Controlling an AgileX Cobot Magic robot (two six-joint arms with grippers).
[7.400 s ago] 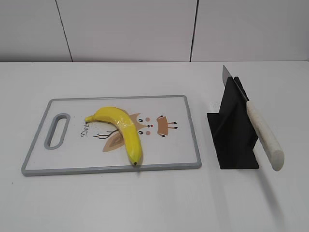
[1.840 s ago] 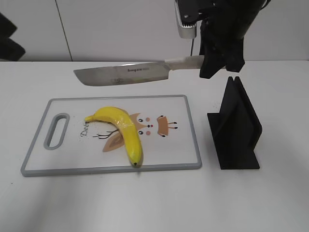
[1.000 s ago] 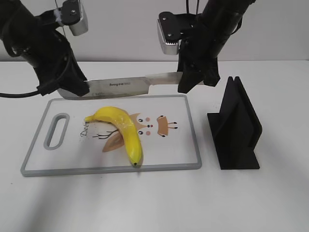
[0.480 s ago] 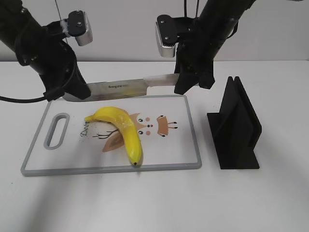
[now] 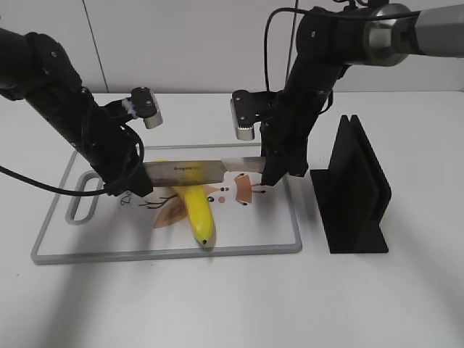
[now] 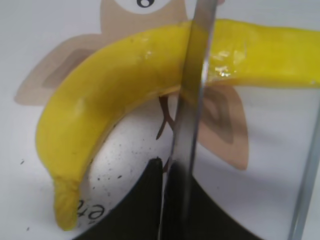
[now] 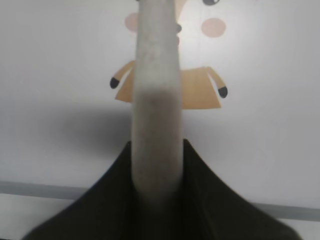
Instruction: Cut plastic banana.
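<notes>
The yellow plastic banana lies on the cutting board; it also shows in the left wrist view. A knife blade lies level across the banana's upper part, its edge on the banana. My right gripper is shut on the knife's white handle. My left gripper is shut on the blade's far tip. The banana's stem end is hidden behind the blade and left arm in the exterior view.
A black knife stand stands empty to the right of the board. The board has a handle slot at its left end and a cartoon print. White table around.
Both arms have lowered the knife from above the board's far edge onto the banana. The blade now crosses the banana and hides its stem end.
</notes>
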